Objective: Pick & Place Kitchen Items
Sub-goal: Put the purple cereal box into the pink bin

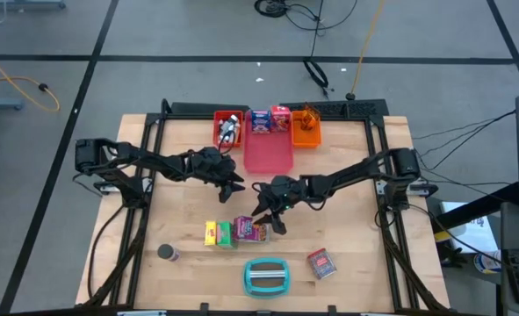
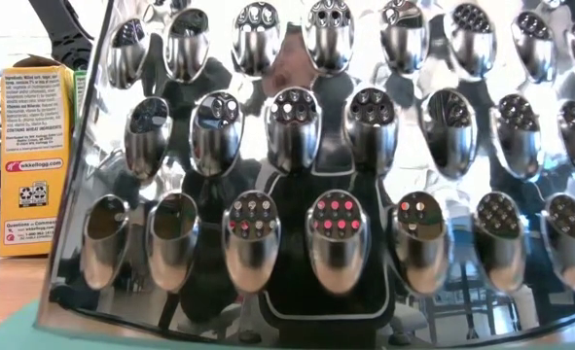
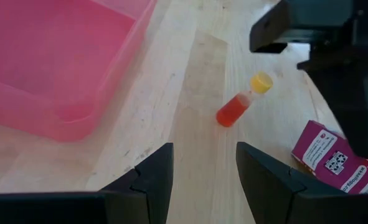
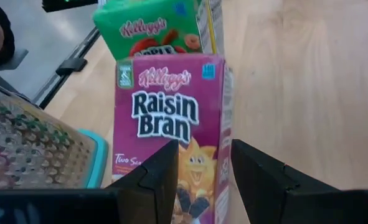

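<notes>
Beside pink tray (image 1: 267,154): red tray (image 1: 227,129) holding small bottles.

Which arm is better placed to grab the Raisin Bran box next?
Right. Its open gripper already frames the Raisin Bran box; the left gripper faces a small orange bottle near the pink tray.
</notes>
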Controlling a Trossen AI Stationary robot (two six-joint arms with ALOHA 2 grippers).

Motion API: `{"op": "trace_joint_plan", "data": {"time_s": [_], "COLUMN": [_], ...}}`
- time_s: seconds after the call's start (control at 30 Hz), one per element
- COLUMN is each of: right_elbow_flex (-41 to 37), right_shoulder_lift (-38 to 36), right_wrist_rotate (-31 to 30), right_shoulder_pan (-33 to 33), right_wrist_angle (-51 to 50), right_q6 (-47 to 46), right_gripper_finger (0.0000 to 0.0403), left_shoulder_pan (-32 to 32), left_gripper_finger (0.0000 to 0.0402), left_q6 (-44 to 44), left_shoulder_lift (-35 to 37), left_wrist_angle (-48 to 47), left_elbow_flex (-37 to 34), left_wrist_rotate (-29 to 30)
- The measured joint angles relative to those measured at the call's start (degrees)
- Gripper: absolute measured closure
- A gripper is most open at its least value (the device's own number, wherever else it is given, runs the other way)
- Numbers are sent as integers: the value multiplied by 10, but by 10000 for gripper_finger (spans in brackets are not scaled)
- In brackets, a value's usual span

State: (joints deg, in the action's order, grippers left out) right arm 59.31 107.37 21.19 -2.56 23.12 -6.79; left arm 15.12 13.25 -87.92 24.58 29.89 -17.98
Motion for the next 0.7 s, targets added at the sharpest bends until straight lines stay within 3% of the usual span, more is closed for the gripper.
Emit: {"op": "trace_joint_plan", "data": {"time_s": [0.37, 0.7], "right_elbow_flex": [17, 21], "right_shoulder_lift": [35, 35], "right_wrist_rotate": [0, -4], "right_shoulder_pan": [-2, -4], "right_wrist_angle": [30, -27], "right_q6": [-1, 0], "right_gripper_finger": [264, 285], "left_shoulder_pan": [-5, -7], "left_gripper_finger": [227, 227], "left_q6": [8, 4], "left_shoulder_lift": [0, 0], "left_wrist_angle": [0, 1], "left_elbow_flex": [0, 0], "left_wrist_rotate": [0, 0]}}
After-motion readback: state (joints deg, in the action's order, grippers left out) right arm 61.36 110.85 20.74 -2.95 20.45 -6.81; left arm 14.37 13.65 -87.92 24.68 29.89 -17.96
